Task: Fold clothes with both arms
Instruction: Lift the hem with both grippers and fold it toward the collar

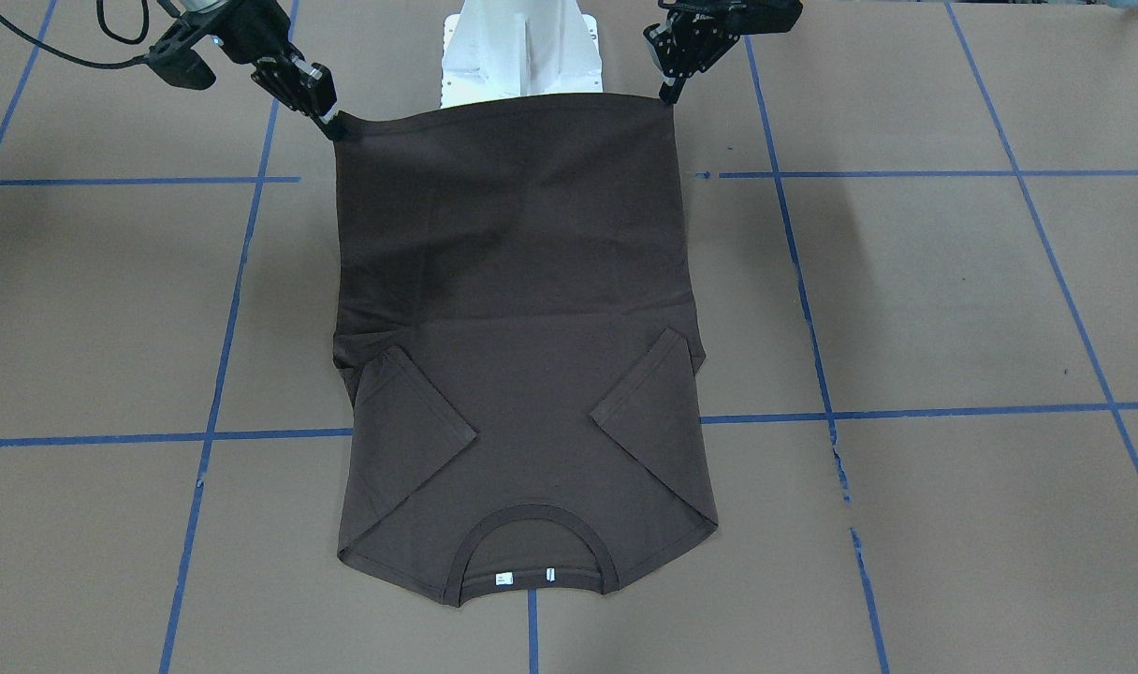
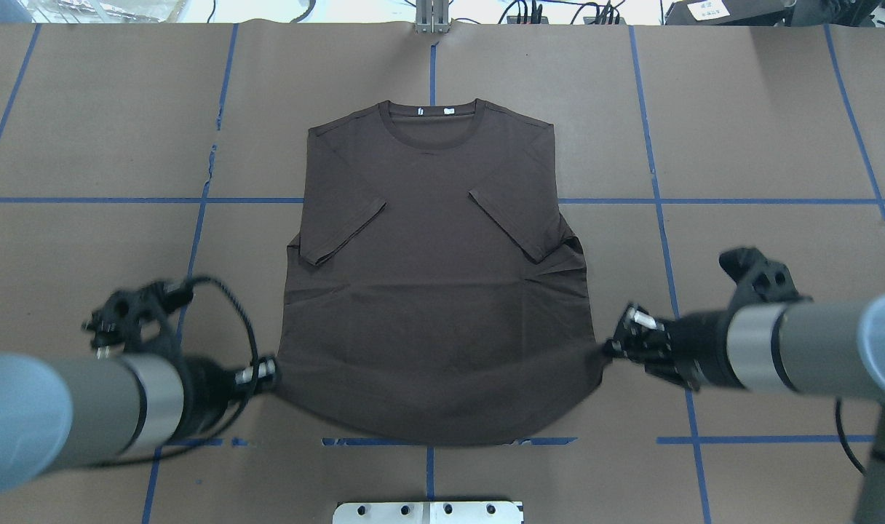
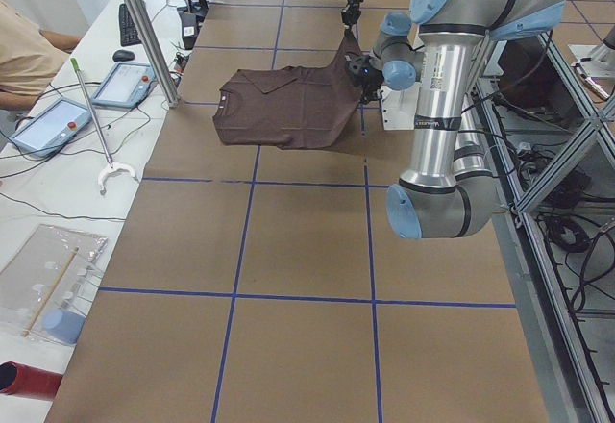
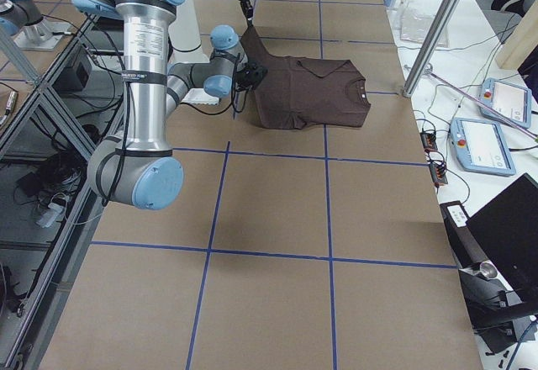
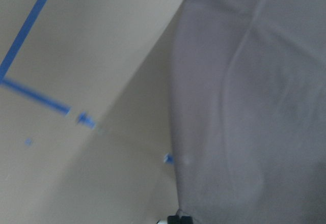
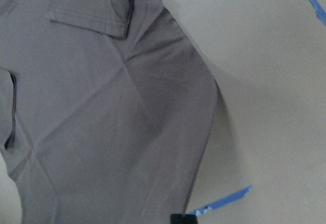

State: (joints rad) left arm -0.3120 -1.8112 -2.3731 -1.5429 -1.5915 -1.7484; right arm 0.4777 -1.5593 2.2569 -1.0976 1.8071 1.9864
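Overhead exterior — two white neck tags (image 2: 450, 110) on the T-shirt (image 2: 428, 306), lettering unreadable.

Dark brown T-shirt (image 2: 435, 291), black grippers

Your robot's left arm (image 2: 86, 411) and right arm (image 2: 806, 342) are silver-grey tubes with pale blue joint caps. Behind the black left pincer (image 2: 271, 372) a black cable (image 2: 247, 324) loops. A silver stud (image 2: 640, 318) sits just behind the right pincer (image 2: 608, 349).
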